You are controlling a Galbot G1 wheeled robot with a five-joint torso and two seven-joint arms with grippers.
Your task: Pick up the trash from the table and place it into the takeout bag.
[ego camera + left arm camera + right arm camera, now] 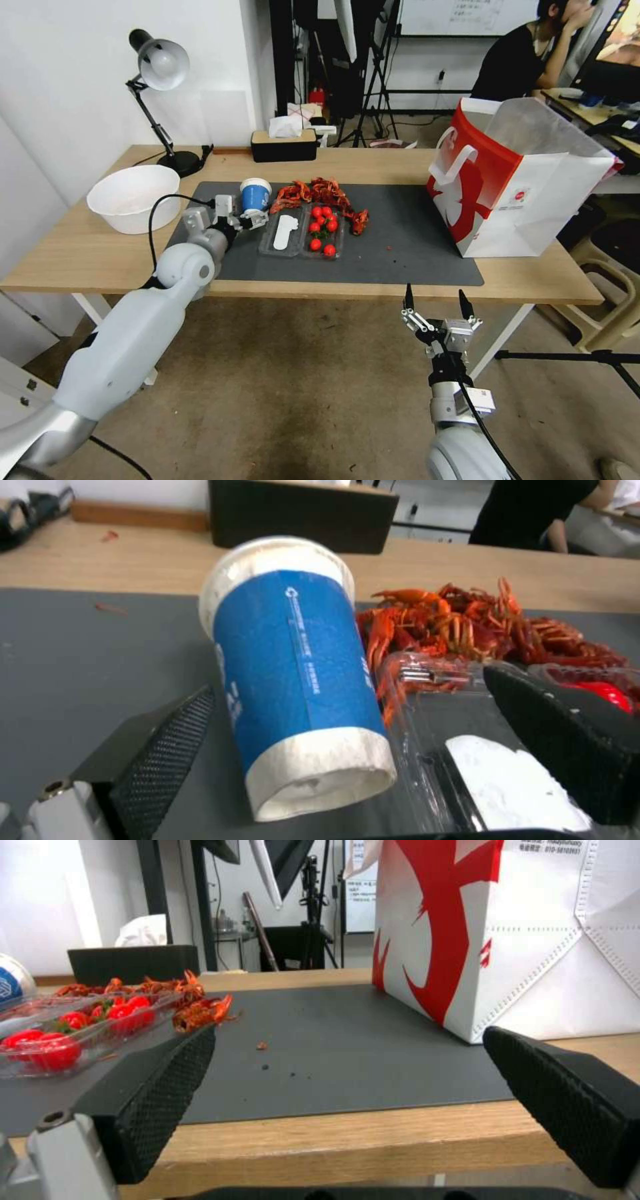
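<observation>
Trash is lying across the dark grey mat (400, 247) on the table (87, 257): a blue-and-white paper cup (255, 195) is lying on its side at the mat's rear left, a heap of red crayfish shells (320, 193) is sitting just beside it, and a clear plastic tray (303, 233) holding small red tomatoes (323, 223) is lying in front of the shells. The left gripper (250, 217) is reaching over the mat with its fingers spread wide on either side of the cup's base, not touching it as far as the left wrist view shows. The takeout bag (527, 180) is standing open at the mat's right end. The right gripper (437, 308) is hovering just above the table's front edge, fingers wide apart and holding nothing. A white bowl (133, 197) is sitting on bare wood left of the mat.
</observation>
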